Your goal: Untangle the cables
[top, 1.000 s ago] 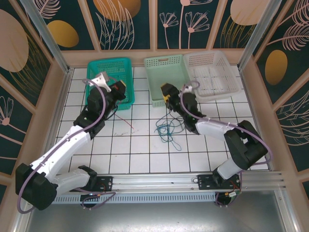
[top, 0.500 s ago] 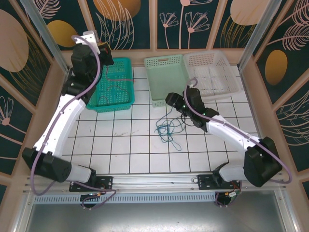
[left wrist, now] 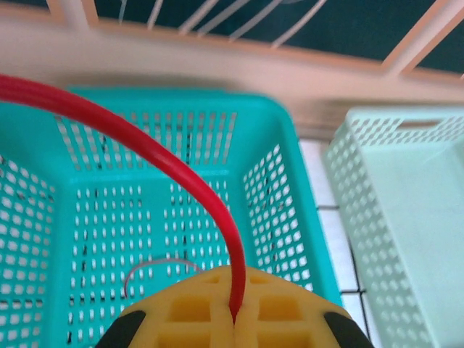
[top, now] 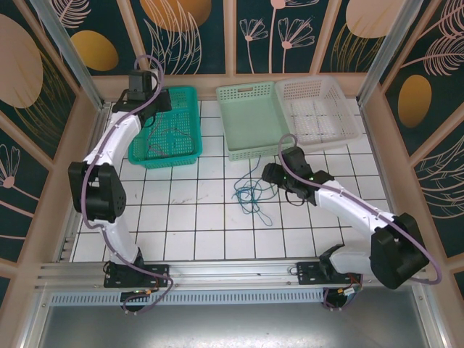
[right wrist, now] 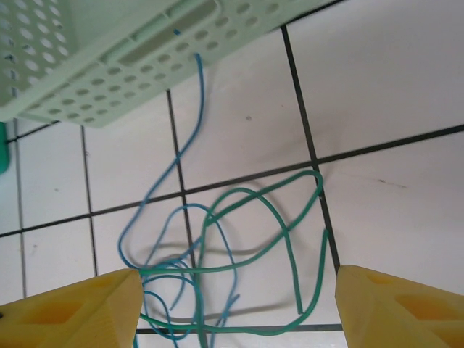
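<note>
1. Cables: blue cable (right wrist: 174,167) and green cable (right wrist: 279,210) lie tangled mid-tabletop (top: 181,232), just before the mint basket (right wrist: 72,58).
2. Red cable (left wrist: 185,181): arches above the teal basket (left wrist: 290,181) in the far-left corner.
3. Left gripper (left wrist: 233,319): pressed together, pinching the red cable.
4. Right gripper (right wrist: 235,304): spread, above the tangle, holding nothing.

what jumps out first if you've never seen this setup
A red cable arcs into the left arm's shut jaws, held over the teal basket at the far left. On the white tiled table, a blue cable and a green cable lie looped together between the right arm's open jaws, beside the pale green basket.
</note>
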